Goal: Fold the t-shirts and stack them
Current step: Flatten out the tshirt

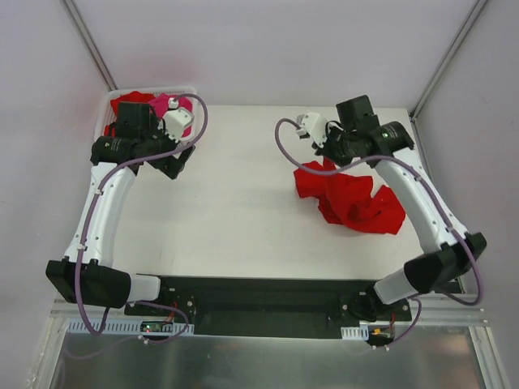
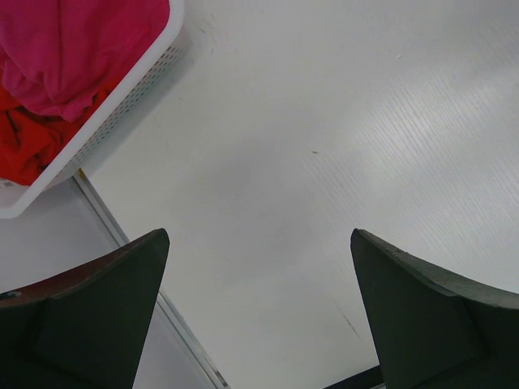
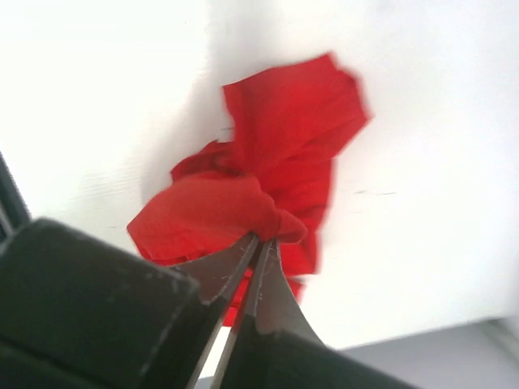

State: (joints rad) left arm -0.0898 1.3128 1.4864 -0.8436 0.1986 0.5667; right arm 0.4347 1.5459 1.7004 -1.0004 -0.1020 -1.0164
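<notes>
Top view: the crumpled bright red cloth t-shirt [image 1: 353,203] lies right of centre, trailing toward lower right from the right gripper [image 1: 326,158]. The left gripper [image 1: 172,162] is far left.

Left wrist: its jaws gape, empty.

Right wrist: jaws clenched on a red fold, the rest spreading toward upper frame.

Robot lab, white-walled enclosure [image 1: 243,49], aluminium framing [image 1: 87,42]

From above, the left arm [image 1: 122,150] covers much of the basket [image 1: 103,113], so the pink shirt [image 1: 165,103] and the red shirts [image 1: 130,100] inside show only in patches; their number cannot be told. The left wrist view cuts the basket off at its top and left edges. The right gripper [image 3: 261,241] hides the lower folds of the crumpled red shirt [image 3: 284,138], whose far corner is blurred
</notes>
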